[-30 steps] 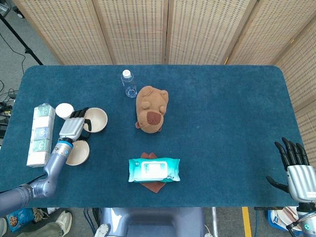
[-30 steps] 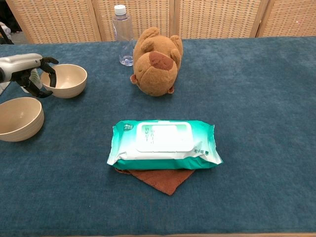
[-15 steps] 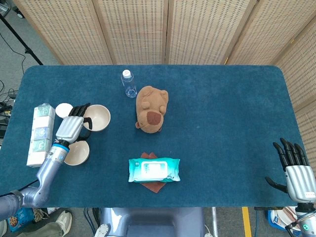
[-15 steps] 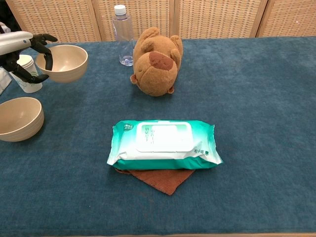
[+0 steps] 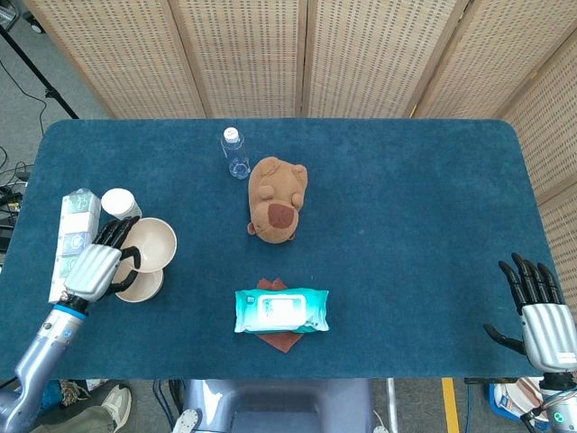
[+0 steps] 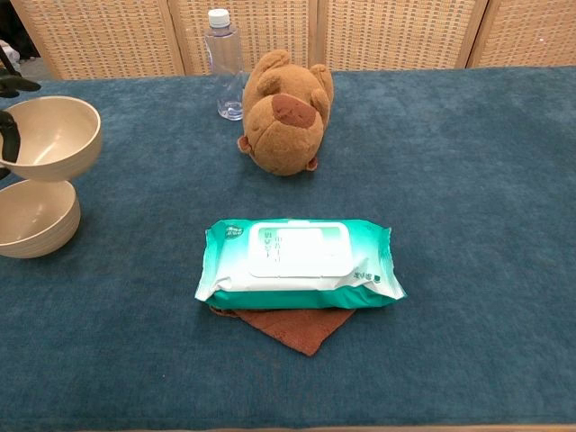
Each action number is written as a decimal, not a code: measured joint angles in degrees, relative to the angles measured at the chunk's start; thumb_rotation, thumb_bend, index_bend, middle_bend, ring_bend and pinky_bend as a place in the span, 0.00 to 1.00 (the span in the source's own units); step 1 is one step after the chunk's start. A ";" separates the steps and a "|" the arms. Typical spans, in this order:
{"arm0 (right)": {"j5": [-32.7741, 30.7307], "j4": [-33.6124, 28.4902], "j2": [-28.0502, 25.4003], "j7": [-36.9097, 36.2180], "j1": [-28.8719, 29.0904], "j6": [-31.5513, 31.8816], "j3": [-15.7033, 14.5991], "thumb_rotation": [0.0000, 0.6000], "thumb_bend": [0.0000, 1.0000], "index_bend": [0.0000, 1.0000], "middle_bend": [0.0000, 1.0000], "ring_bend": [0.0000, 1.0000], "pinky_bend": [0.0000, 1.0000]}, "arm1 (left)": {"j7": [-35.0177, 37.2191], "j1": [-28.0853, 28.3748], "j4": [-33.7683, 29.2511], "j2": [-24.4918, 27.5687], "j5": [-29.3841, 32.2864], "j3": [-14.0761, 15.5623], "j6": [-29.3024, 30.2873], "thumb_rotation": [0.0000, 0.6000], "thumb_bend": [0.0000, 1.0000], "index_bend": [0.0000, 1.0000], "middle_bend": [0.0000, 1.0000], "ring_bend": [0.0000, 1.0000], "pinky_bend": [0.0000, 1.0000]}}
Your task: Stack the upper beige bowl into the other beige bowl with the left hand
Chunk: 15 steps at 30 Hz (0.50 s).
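Note:
My left hand (image 5: 93, 268) grips a beige bowl (image 5: 151, 244) by its left rim and holds it in the air. That bowl (image 6: 52, 136) hangs just above the second beige bowl (image 6: 36, 222), which rests on the blue table (image 5: 406, 207) and shows in the head view as a crescent (image 5: 142, 287) under the raised one. In the chest view only dark fingertips (image 6: 9, 126) of the left hand show at the frame's left edge. My right hand (image 5: 541, 316) stays off the table's right front corner, fingers apart, holding nothing.
A white cup (image 5: 118, 202) and a tissue pack (image 5: 72, 242) stand left of the bowls. A water bottle (image 5: 235, 152) and a brown plush toy (image 5: 278, 198) sit mid-table. A wet-wipes pack (image 5: 281, 310) lies on a brown cloth (image 6: 297, 326) near the front edge.
The left hand has lifted the upper bowl off the table and carried it toward me and leftward, until it hangs over the other bowl. The right hand stayed put.

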<state>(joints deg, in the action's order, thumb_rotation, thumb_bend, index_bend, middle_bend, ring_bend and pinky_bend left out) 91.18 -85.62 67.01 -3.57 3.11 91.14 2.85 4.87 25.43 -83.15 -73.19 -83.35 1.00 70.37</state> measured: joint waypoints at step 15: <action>0.05 -0.19 -0.16 -0.32 -0.10 -0.02 0.09 1.00 0.00 0.00 0.00 0.00 0.00 | 7.30 -4.64 4.33 1.76 -5.10 3.86 2.64 1.00 0.46 0.69 0.00 0.00 0.00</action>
<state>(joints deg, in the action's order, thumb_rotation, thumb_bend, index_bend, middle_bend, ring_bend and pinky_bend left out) 91.23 -85.80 66.85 -3.88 3.01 91.12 2.94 12.17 20.79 -78.82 -71.42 -88.45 4.86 73.01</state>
